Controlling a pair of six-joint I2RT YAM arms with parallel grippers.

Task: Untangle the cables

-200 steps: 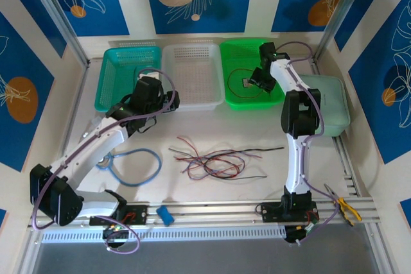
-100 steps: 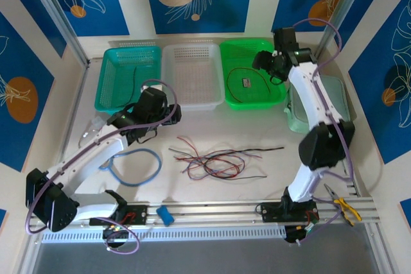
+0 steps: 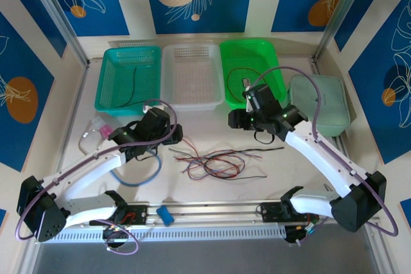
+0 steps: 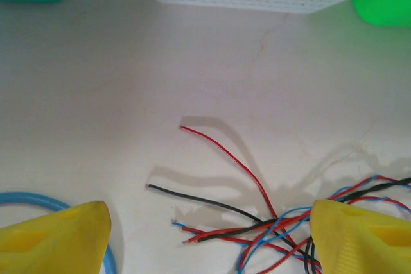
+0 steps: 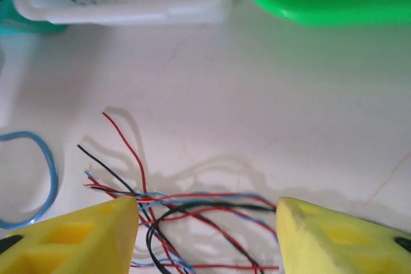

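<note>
Blue panels with white leaf drawings and orange discs ringed a pale table, three baskets lined up along its far edge: teal basket (image 3: 128, 52), white basket (image 3: 192, 49), green basket (image 3: 247, 44). And the cables (image 3: 212, 162) sat mid-table in one loose knot, red, black and pale blue strands crossing over each other, loose ends fanning toward the left edge.

Left pincer (image 4: 207, 210) hung wide over those loose ends, nothing between its yellow fingers (image 4: 58, 235). Right pincer (image 5: 205, 205) hovered over the far side of the knot, jaws apart too, gripping nothing.

Now the danger, as I judged it. These strands were very thin and lay flat on the table, so a closing pincer could pinch air, or catch two or three strands at once where they overlapped. Pull a bundle like that and the knot would likely tighten instead of opening. Both arms were crowding the same small patch, so a bump between them looked possible. The thick blue hose loop (image 3: 154, 171) lay just beside the left pincer, near the left end of the tangle, and a low sweep could drag it in.

Writing? None I could read. A small tag (image 3: 246, 82) in the green basket was too tiny to make out, and the wall panels carried no words.
</note>
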